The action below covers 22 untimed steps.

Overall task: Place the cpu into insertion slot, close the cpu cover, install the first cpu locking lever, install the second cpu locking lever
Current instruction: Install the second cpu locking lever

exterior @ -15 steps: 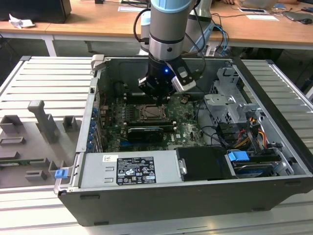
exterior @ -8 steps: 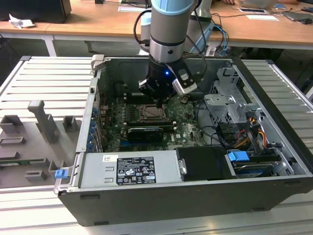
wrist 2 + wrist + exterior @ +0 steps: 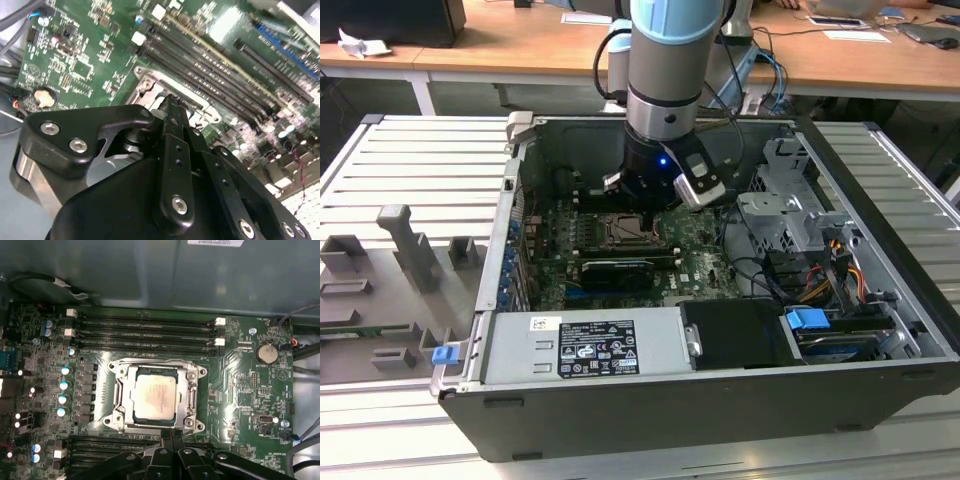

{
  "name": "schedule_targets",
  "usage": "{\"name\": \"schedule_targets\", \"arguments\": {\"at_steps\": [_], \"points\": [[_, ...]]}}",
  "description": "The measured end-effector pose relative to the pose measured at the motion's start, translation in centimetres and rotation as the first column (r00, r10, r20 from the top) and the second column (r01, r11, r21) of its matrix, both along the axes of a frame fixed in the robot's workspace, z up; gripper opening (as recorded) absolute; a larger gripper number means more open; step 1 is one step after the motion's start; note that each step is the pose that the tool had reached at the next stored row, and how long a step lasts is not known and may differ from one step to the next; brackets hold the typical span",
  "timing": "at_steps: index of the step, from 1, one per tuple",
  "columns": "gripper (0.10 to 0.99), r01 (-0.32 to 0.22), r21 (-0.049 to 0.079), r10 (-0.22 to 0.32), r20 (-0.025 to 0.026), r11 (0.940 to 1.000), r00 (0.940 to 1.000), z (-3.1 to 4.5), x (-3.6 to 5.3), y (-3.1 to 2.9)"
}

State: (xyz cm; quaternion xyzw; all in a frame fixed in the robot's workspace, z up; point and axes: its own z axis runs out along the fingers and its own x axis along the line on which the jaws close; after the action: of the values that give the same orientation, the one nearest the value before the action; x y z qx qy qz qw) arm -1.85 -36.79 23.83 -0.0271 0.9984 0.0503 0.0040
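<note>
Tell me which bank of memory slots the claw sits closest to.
The bank beside the claw, right at the insertion slot's near edge; the other memory slots lie beyond it.

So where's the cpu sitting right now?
In the first wrist view the cpu lies flat in the insertion slot, framed by the cpu cover, between the memory slots and the gripper.

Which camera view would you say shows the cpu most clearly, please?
The first wrist view: the cpu lies face-on in the insertion slot, fully visible inside the cpu cover. In the exterior view it is a distant patch below the arm; in the second wrist view the gripper blocks it.
</note>
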Motion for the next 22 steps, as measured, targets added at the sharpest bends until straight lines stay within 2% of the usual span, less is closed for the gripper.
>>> {"name": "schedule_targets", "arguments": {"at_steps": [1,3,6,9,15,16,20,22], "points": [[0.106,-0.001,0.000,0.001,0.0000,1.0000,1.0000,0.00,-0.09,-0.25],[0.106,-0.002,0.000,0.002,0.0000,1.0000,1.0000,-0.08,-0.58,-0.37],[0.106,-0.002,0.000,0.002,0.0001,1.0000,1.0000,-0.31,-2.44,-0.42],[0.106,-0.002,0.000,0.002,0.0001,1.0000,1.0000,-0.64,-3.48,-0.44],[0.106,-0.002,0.001,0.002,-0.0001,1.0000,1.0000,-1.76,-3.77,-0.45],[0.106,-0.002,0.006,0.002,-0.0001,1.0000,1.0000,-1.77,-3.81,-0.56],[0.106,-0.002,0.045,0.002,0.0001,0.9990,1.0000,-1.78,-4.22,-1.18],[0.106,-0.002,0.049,0.002,0.0002,0.9988,1.0000,-1.79,-4.51,-1.55]]}}
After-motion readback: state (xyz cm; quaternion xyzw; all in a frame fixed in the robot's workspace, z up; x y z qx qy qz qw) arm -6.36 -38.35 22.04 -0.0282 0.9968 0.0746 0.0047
